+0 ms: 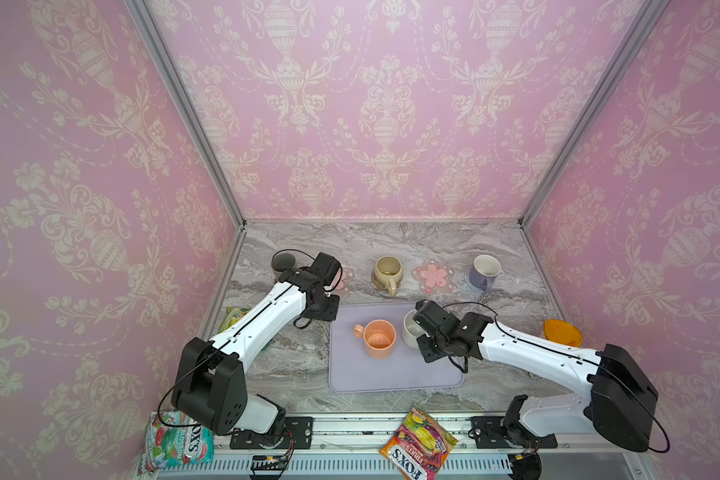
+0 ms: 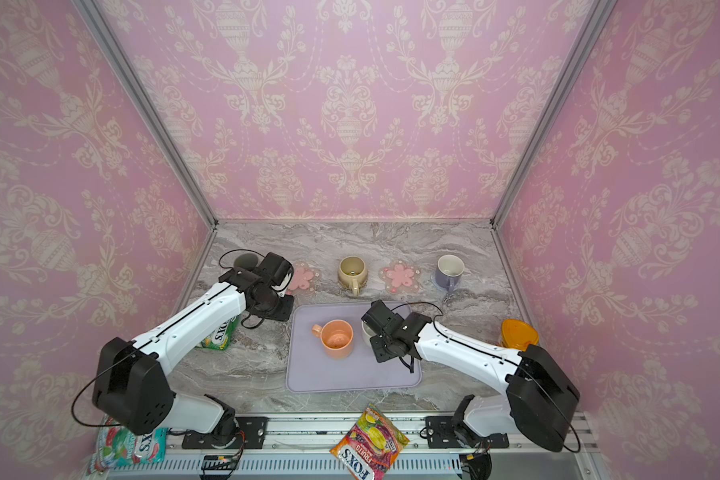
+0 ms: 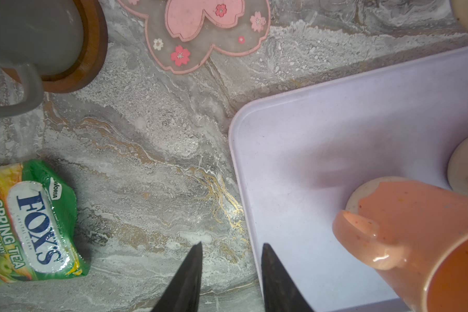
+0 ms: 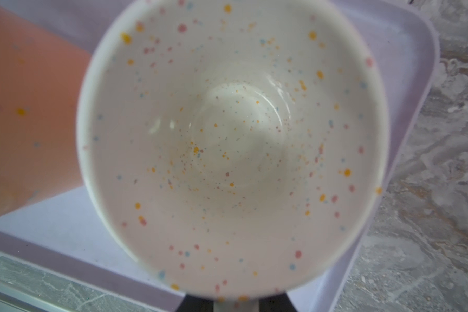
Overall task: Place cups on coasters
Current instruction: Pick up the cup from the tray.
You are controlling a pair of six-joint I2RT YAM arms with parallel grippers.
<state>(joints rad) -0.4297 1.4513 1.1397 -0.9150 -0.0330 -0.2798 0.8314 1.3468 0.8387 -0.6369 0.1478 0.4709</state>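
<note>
My right gripper [image 4: 235, 304] is closing on the handle of the speckled white cup [image 4: 233, 135], which is over the lavender tray [image 1: 391, 374] beside the peach-orange cup [image 1: 378, 338]. My left gripper [image 3: 233, 244] hangs open and empty over the marble, at the tray's left edge. At the back, the dark grey-green cup [image 3: 38, 35] sits on the brown coaster [image 3: 92, 54]. The beige cup [image 1: 387, 271] and the lavender cup [image 1: 485, 271] each stand on a coaster. Two pink-flower coasters [image 1: 432, 276] [image 2: 302, 277] lie bare.
A green candy bag [image 3: 30, 224] lies left of the tray under my left arm. Two more candy bags [image 1: 179, 444] [image 1: 418, 444] rest on the front rail. An orange bowl is at the right. Pink walls close in three sides.
</note>
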